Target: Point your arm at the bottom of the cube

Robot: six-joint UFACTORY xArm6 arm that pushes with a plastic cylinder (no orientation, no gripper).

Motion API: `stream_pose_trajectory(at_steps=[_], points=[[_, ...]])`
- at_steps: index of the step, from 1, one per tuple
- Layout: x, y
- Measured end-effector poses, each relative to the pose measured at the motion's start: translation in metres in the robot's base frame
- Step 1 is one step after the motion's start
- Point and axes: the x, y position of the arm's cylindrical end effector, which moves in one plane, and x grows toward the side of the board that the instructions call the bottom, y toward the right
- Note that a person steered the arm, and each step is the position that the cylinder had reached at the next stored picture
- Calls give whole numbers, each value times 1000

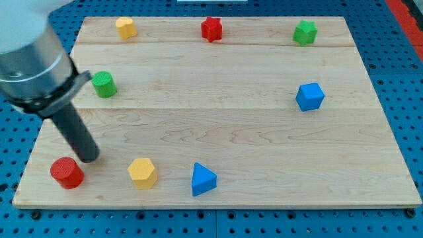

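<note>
The blue cube (309, 96) sits on the wooden board (218, 125) at the view's right, about mid-height. My tip (88, 158) rests on the board at the lower left, far to the left of the cube. It is just up and right of a red cylinder (66, 172) and left of a yellow hexagonal block (142, 173).
A blue triangular block (202, 179) lies near the bottom edge. A green cylinder (103, 84) is at the left. Along the top edge are a yellow heart-shaped block (125, 28), a red star block (211, 29) and a green star-like block (305, 32).
</note>
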Motion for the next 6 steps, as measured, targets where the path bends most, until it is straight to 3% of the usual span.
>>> stream_pose_trajectory(at_steps=[2, 3, 4, 6], points=[[-8, 10], [-69, 32], [-92, 119], [-37, 300]])
